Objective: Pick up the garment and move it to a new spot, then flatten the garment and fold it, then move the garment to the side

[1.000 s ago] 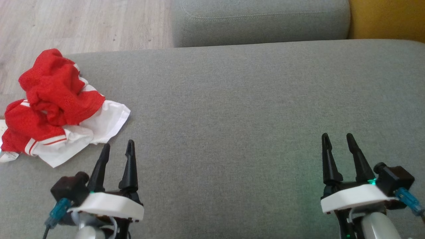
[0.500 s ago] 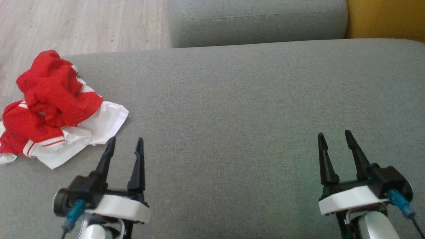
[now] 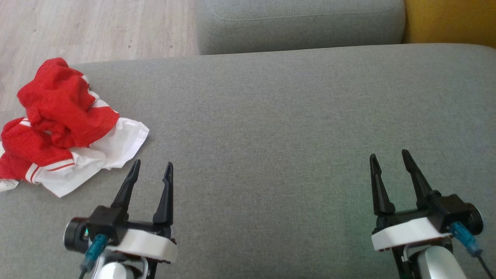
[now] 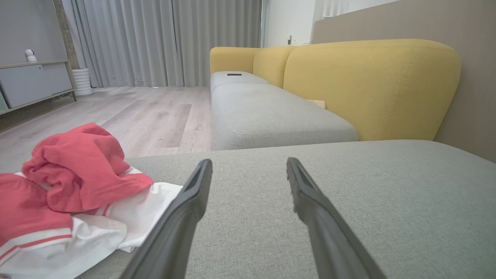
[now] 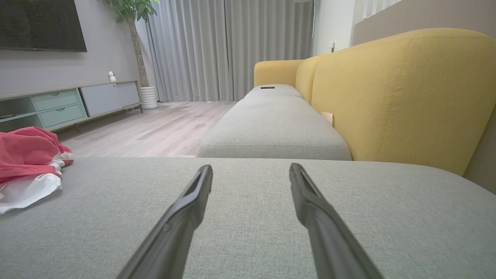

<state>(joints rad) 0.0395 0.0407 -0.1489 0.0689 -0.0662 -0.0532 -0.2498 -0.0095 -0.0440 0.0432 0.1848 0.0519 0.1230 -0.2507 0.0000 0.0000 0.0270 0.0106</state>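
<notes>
Since a second ago my left gripper [image 3: 152,162] has slid a little to the right in the head view and rolled at the wrist, so its dark camera block now sits low on its left side. The right gripper [image 3: 388,154] has hardly budged. The whole picture has drifted slightly left, which I put down to the head turning, not to the cloth moving.

The garment [image 3: 58,124] lies as a crumpled red-and-white heap on the left edge of the grey sofa seat [image 3: 271,116], toward its far corner, with the wooden floor [image 3: 97,31] beyond it. Whether any of it hangs over that edge I cannot tell.

Both pairs of fingers are spread wide and hold nothing. They sit well above the seat and point toward the far side. In the left wrist view the left gripper [image 4: 248,160] aims just right of the garment's [image 4: 77,174] white hem, near it but not touching. In the right wrist view the right gripper [image 5: 251,166] is well apart from the garment [image 5: 27,155]. I read this as a ready pose: my left arm is the nearer one for the first pick, and the bare middle of the seat is the likely new spot.

A small white tag [image 3: 7,184] sticks out at the near-left of the heap, too small to read. I can make out no logo or print on the cloth.
</notes>
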